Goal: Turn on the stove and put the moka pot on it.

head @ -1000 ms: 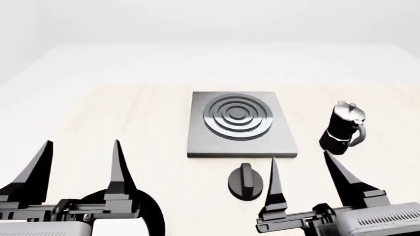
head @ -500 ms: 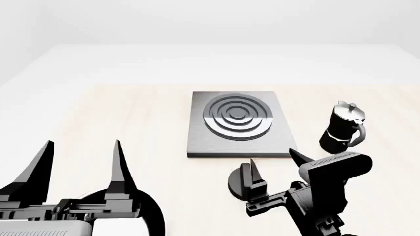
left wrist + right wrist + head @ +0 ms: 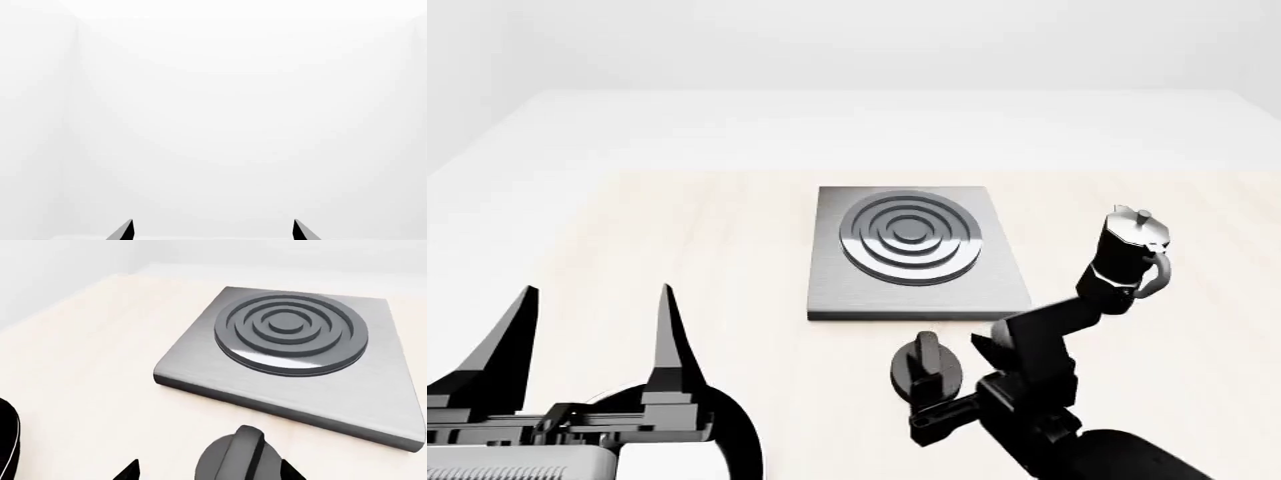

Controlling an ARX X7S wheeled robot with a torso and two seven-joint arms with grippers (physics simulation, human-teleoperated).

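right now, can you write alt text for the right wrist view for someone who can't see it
A round black knob sits close to the camera between the right gripper fingers, whose tips barely show. Just beyond it, a square grey stove with a ringed round burner lies flat on a pale wooden table.

no readable text, labels, or numbers

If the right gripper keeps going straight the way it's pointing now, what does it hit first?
Most likely the stove knob, which sits just ahead between the right gripper fingertips. The stove lies beyond it. Exact depth is unclear.
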